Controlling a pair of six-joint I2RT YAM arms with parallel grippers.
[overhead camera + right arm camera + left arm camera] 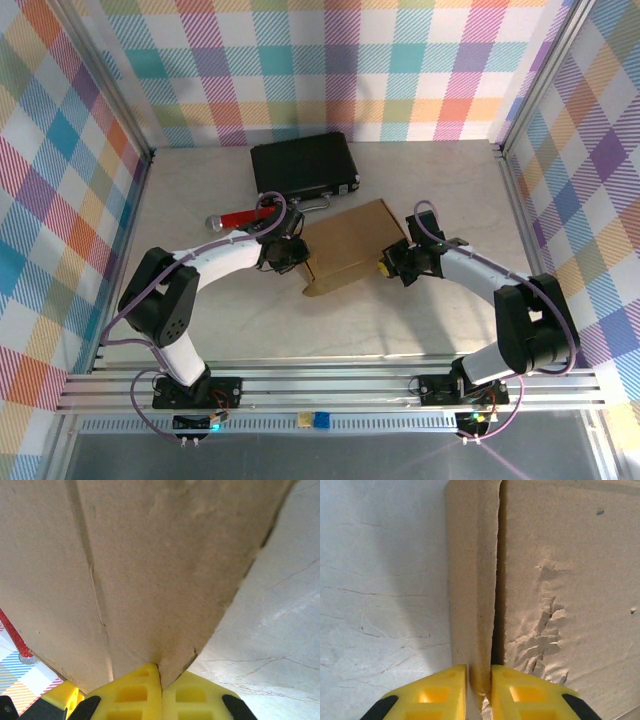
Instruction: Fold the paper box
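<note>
Clamping a flap of the paper box (350,240) in the left tool (480,674), pinching its opposite edge in the right tool (160,672); glimpsing the black case (303,165) from overhead.

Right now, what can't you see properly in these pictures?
1. Inside the brown cardboard paper box: in the top view, its own upper panel covers it.
2. The red-handled, silver-tipped stick: in the top view, the white left arm hides one end, and it is too small to name.
3. The small blue block on the front rail: in the top view, too small to identify.
</note>
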